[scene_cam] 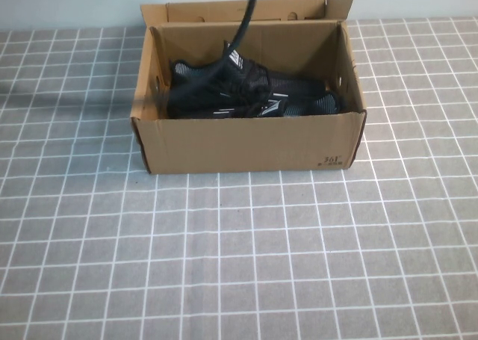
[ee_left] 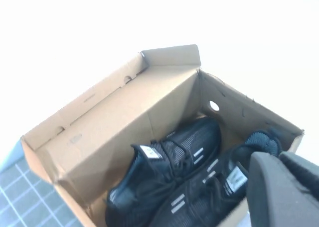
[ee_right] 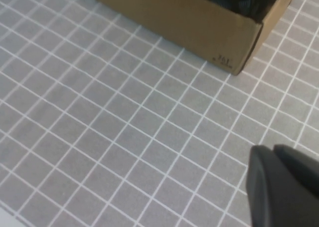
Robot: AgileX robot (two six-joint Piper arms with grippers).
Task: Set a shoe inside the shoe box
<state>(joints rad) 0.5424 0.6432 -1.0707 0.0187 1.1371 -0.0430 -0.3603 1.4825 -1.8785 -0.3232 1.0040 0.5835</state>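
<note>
An open cardboard shoe box [scene_cam: 246, 142] stands at the middle back of the table. Two black shoes lie inside it side by side, one toward the left [scene_cam: 198, 86] and one toward the right [scene_cam: 302, 101]. Neither gripper shows in the high view. In the left wrist view my left gripper [ee_left: 279, 159] is shut and empty above the box [ee_left: 114, 122], over the nearer shoe [ee_left: 219, 189], with the other shoe [ee_left: 172, 157] beside it. In the right wrist view my right gripper [ee_right: 273, 149] is shut and empty above the tiled table, away from the box [ee_right: 184, 17].
A black cable [scene_cam: 246, 19] hangs down over the box's back left part. The box lid flap [scene_cam: 246, 11] stands up behind. The grey tiled tabletop [scene_cam: 239, 258] stretches in front of the box and to both sides.
</note>
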